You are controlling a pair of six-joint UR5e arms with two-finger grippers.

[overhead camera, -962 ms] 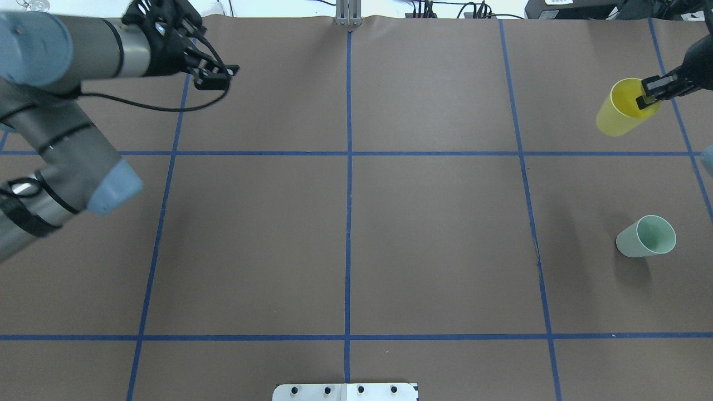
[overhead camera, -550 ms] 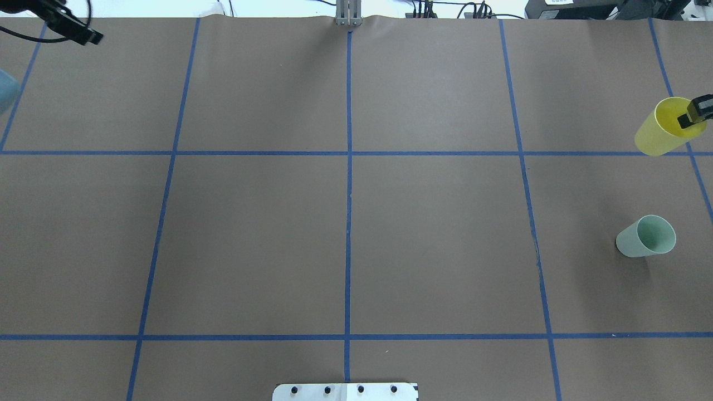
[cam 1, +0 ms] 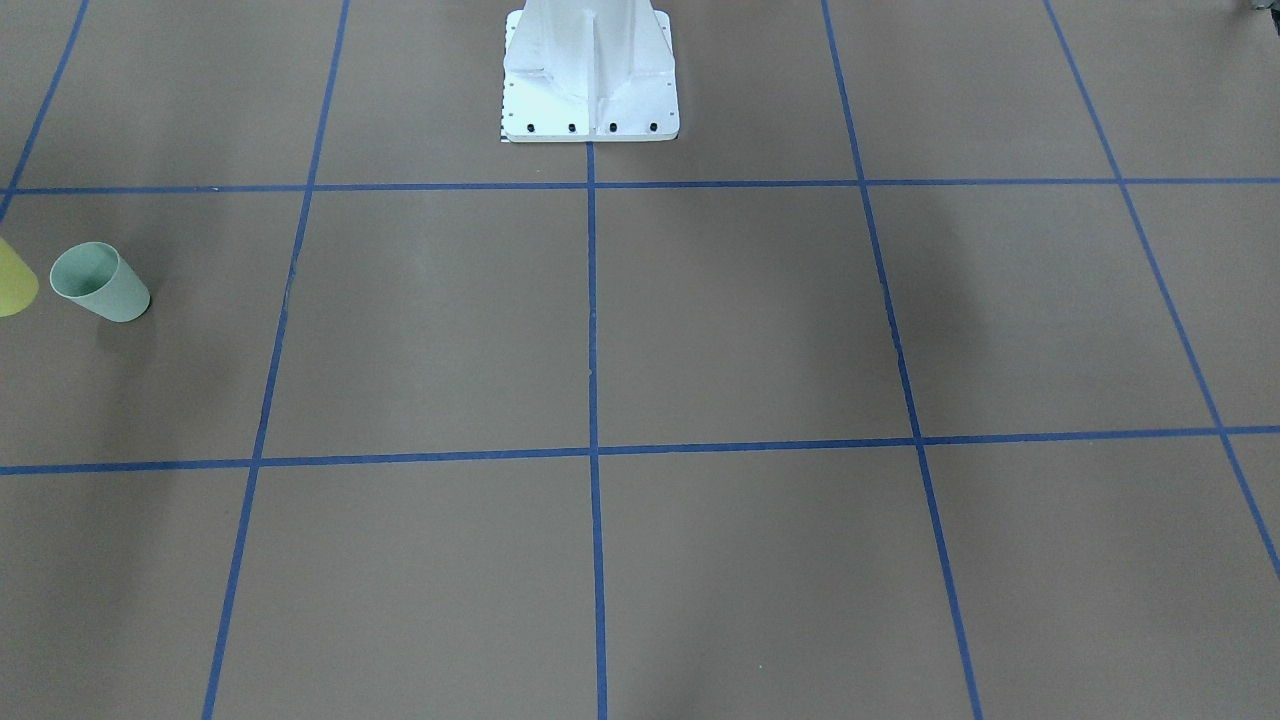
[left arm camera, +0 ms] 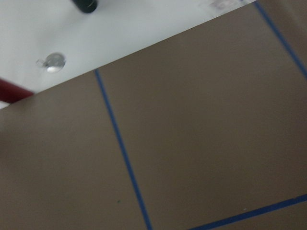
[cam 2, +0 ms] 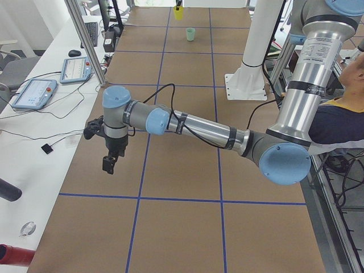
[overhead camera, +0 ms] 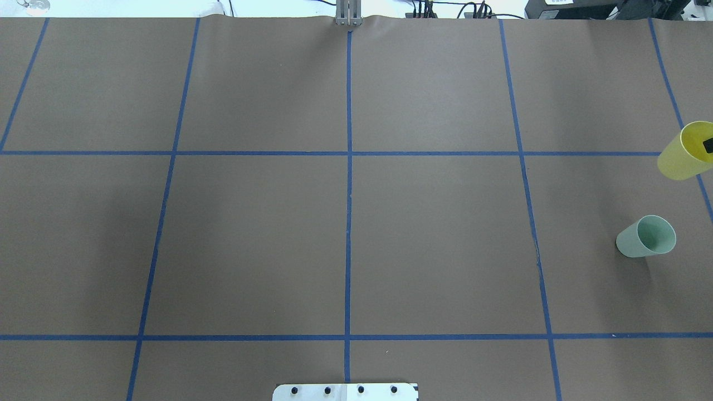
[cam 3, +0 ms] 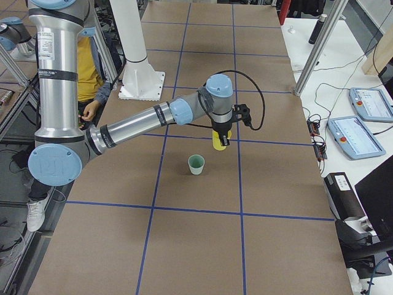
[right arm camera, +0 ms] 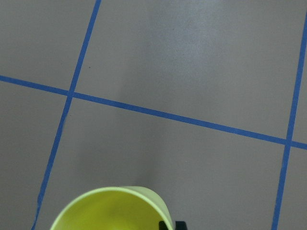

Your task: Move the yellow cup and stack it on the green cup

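The yellow cup point(overhead camera: 682, 159) hangs upright above the table at the overhead view's right edge, clamped by its rim in my right gripper point(cam 3: 221, 139). One finger point(overhead camera: 708, 145) sits inside the rim. The cup also shows in the right wrist view point(right arm camera: 112, 211) and at the front view's left edge point(cam 1: 12, 285). The green cup point(overhead camera: 646, 236) stands upright on the table, mouth up, nearer the robot than the yellow cup and apart from it point(cam 3: 196, 164). My left gripper point(cam 2: 109, 164) hovers over the table's far left end; I cannot tell whether it is open.
The brown table is marked with a blue tape grid. The white robot base plate point(overhead camera: 345, 391) sits at the near middle edge. Desks with tablets point(cam 3: 368, 104) line the far side. A person point(cam 3: 92, 67) sits behind the robot.
My right gripper has carried the yellow cup right and nearer the robot, closer to the green cup. My left arm has moved out of the overhead view. The green cup has not moved.
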